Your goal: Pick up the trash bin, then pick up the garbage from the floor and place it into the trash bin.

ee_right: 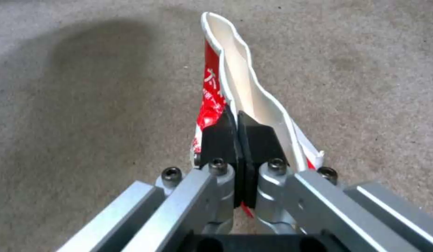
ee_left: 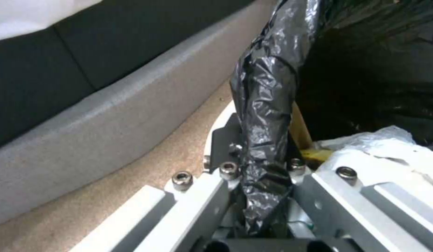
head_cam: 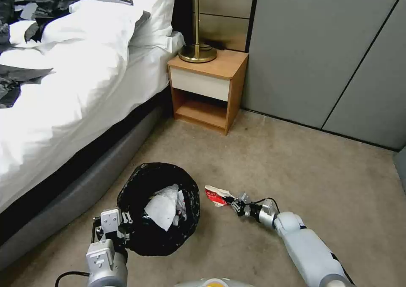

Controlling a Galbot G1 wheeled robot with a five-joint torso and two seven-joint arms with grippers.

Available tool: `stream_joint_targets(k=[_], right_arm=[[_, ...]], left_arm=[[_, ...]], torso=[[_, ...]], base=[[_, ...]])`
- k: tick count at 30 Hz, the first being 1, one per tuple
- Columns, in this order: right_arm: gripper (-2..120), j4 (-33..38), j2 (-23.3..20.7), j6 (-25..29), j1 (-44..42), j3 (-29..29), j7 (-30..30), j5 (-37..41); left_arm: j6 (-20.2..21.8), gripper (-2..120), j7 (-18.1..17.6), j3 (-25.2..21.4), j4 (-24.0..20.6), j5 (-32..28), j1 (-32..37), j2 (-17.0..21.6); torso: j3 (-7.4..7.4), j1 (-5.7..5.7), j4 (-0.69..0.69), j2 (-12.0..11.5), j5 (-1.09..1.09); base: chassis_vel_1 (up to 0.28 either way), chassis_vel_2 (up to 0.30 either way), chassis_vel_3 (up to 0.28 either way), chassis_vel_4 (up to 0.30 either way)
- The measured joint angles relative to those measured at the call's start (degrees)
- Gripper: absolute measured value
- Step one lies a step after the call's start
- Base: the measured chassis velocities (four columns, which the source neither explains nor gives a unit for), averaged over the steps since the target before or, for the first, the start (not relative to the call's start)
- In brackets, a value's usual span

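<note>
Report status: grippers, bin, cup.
Left gripper shut on black-lined white plastic trash bin rim. Right gripper shut on crushed red-white paper cup, beside bin. Nothing between.

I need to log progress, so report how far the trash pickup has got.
Done: the left hand grips the trash bin by its lined rim, and white crumpled litter already lies inside. In hand: the right hand is shut on the crushed red-white paper cup, held beside the bin. Left: the cup is not yet in the bin.

Glossy crinkly plastic bin liner (head_cam: 144,236), matt rough carpet (head_cam: 296,160), smooth wood nightstand (head_cam: 224,64), crushed paper cup (ee_right: 235,80).
</note>
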Motion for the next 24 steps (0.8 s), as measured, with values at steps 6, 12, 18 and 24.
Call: stream_joint_targets(k=[6, 12, 18, 24], right_arm=[[0, 0.0, 0.1, 0.1, -0.3, 0.0, 0.0, 0.1], [0, 4.4, -0.3, 0.6, -1.8, -0.3, 2.0, 2.6], [0, 20.9, -2.1, 1.3, -7.0, 0.2, 6.6, 7.8], [0, 42.5, -3.4, 1.5, -14.0, 2.3, 10.4, 12.6]], left_arm=[[-0.2, 0, 0.0, 0.0, -0.4, 0.1, 0.2, 0.0], [-0.3, 0, 0.0, -0.1, -0.5, 0.1, 0.2, 0.1], [-0.3, 0, 0.0, -0.1, -0.5, -0.1, -0.1, 0.3], [-0.3, 0, 0.1, 0.0, 0.0, -0.2, -0.6, 0.6]], torso=[[0.00, 0.00, 0.00, 0.0, 0.00], [0.01, 0.00, 0.01, 0.0, 0.03], [0.01, 0.00, 0.00, 0.0, 0.02], [0.01, 0.00, 0.00, 0.0, -0.01]], base=[[0.000, 0.000, 0.000, 0.000], [0.000, 0.000, 0.000, 0.000], [0.000, 0.000, 0.000, 0.000], [0.000, 0.000, 0.000, 0.000]])
